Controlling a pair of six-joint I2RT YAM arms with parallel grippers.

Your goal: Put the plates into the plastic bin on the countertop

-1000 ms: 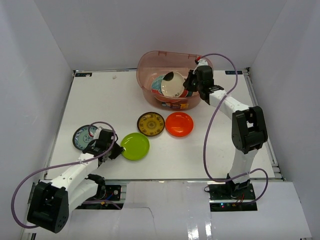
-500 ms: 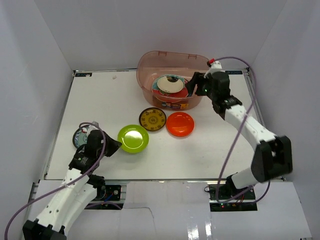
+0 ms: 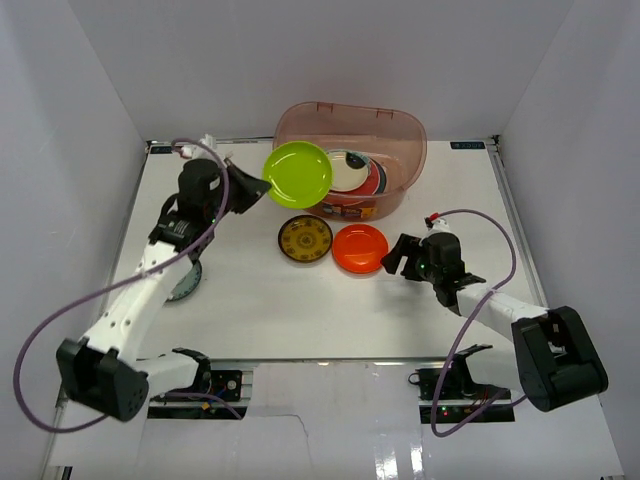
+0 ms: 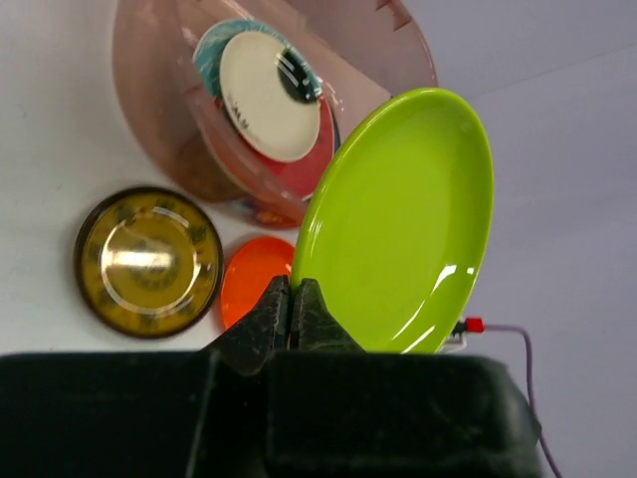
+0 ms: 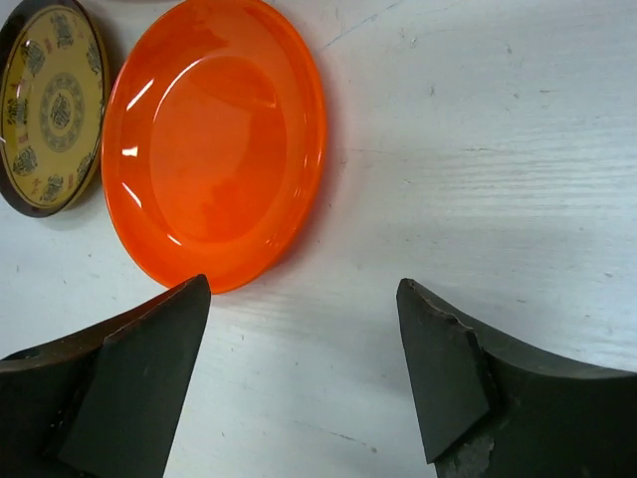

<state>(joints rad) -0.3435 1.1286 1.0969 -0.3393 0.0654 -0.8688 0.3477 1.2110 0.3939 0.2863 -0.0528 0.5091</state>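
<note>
Lifted since a second ago: lime green plate [image 3: 297, 174], up off the countertop [image 3: 250, 310] and now in the air at the left front of the plastic bin [image 3: 405, 140], overlapping its rim in the top view. Pinched at its near edge by the left gripper [image 3: 243, 190], fingers [image 4: 277, 304] clenched tight on the rim, plate tilted with its hollow face toward the top camera. Also moved: right gripper [image 3: 400, 256], out of the bin and down low over the countertop just right of the orange plate [image 3: 359, 247], jaws spread wide, grasping nothing, left finger beside the plate's edge in the right wrist view. Inside the bin: a stack of plates, cream plate [image 3: 347, 172] with a dark patch uppermost, red and teal rims showing beneath. Lying flat on the countertop in front of the bin: brown-gold plate [image 3: 304, 240], right beside the orange one on its left; touching or not, cannot tell. Farther left, half hidden under the left arm: small blue-patterned plate [image 3: 185, 284].
</note>
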